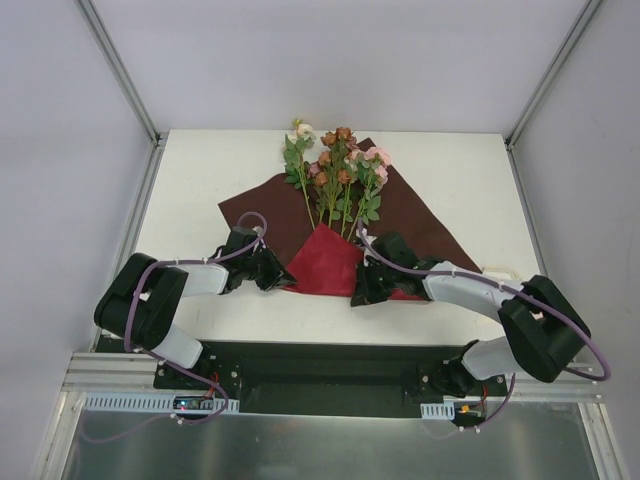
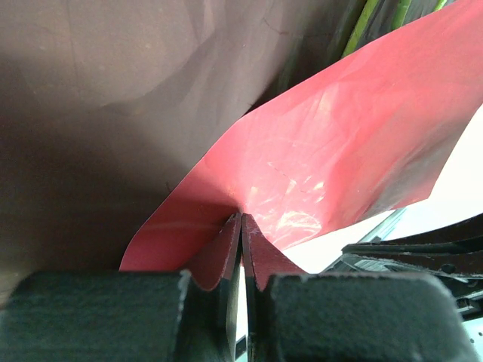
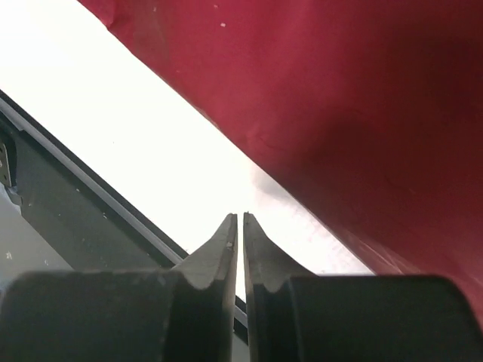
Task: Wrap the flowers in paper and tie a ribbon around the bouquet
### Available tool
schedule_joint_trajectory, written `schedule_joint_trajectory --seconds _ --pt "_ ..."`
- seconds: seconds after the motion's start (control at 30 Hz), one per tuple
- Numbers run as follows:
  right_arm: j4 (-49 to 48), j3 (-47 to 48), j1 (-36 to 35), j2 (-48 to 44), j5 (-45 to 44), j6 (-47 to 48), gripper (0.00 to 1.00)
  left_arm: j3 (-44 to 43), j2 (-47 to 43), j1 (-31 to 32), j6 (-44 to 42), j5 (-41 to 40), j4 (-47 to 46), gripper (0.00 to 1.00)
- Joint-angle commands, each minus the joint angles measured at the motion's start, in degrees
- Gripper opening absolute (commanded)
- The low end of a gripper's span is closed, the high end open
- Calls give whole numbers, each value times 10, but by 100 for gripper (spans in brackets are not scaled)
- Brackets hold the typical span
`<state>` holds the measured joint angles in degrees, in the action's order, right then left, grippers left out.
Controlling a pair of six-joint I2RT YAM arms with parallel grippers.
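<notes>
The flowers [image 1: 335, 165] lie on the dark red paper [image 1: 412, 215], blooms toward the far side; the stems' lower ends are hidden. The paper's near corner is folded up over the stems as a brighter red flap [image 1: 325, 262]. My left gripper [image 1: 283, 278] is at the flap's left edge, shut on the paper [image 2: 339, 151] at its fingertips [image 2: 241, 217]. Green stems [image 2: 362, 23] show behind the flap. My right gripper [image 1: 362, 293] is at the flap's right lower edge. Its jaws [image 3: 240, 216] are shut to a thin slit and hold nothing, with the paper [image 3: 362, 98] just to the right. A cream bit, perhaps the ribbon [image 1: 495, 268], peeks out beside the right arm.
The white table [image 1: 200, 170] is bounded by grey walls and metal posts on the left, right and far sides. A black base rail [image 1: 330, 365] runs along the near edge, and that edge shows as a dark strip [image 3: 68, 166] in the right wrist view.
</notes>
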<state>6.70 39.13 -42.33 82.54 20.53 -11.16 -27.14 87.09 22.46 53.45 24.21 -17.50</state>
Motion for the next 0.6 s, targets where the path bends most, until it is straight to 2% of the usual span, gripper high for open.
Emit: schedule_joint_trajectory --seconds 0.0,0.4,0.57 --pt "10 -21 24 -47 -24 -4 9 15 19 -5 -7 -51 30 0" --pt "40 -17 130 -12 -36 6 6 16 30 -6 0 -40 31 0" --pt "113 -40 175 -42 -96 3 7 15 29 -6 1 -34 31 0"
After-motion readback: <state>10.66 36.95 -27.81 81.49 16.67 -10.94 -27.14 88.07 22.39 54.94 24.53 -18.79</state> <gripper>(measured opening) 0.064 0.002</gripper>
